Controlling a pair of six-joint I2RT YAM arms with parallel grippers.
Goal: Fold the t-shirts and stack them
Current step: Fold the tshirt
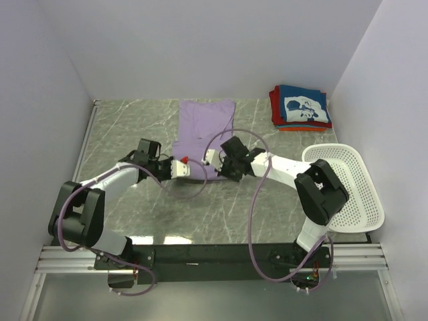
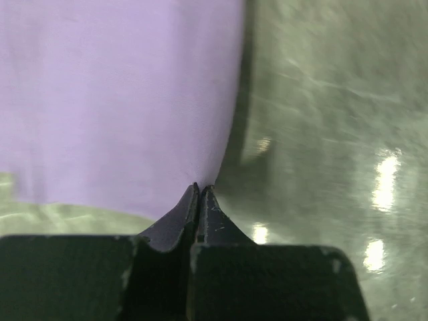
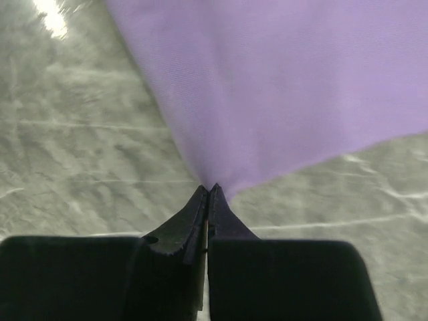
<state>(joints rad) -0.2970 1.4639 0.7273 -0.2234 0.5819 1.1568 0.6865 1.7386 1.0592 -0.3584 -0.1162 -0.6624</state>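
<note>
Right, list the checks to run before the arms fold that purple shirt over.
1. Left pincer shut on a near corner of the shirt: ok.
2. Right pincer shut on the other near corner: ok.
3. Far part of the shirt flat on the table: ok.
4. Stack apart from the shirt, at the far right: ok.
5. Each grip holds every cloth layer: cannot tell.

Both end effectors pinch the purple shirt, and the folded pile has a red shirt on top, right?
Not quite. On top is the navy shirt with a white print; the red shirt lies beneath, as the top external view shows. The left end effector and right end effector do pinch the purple shirt.
</note>
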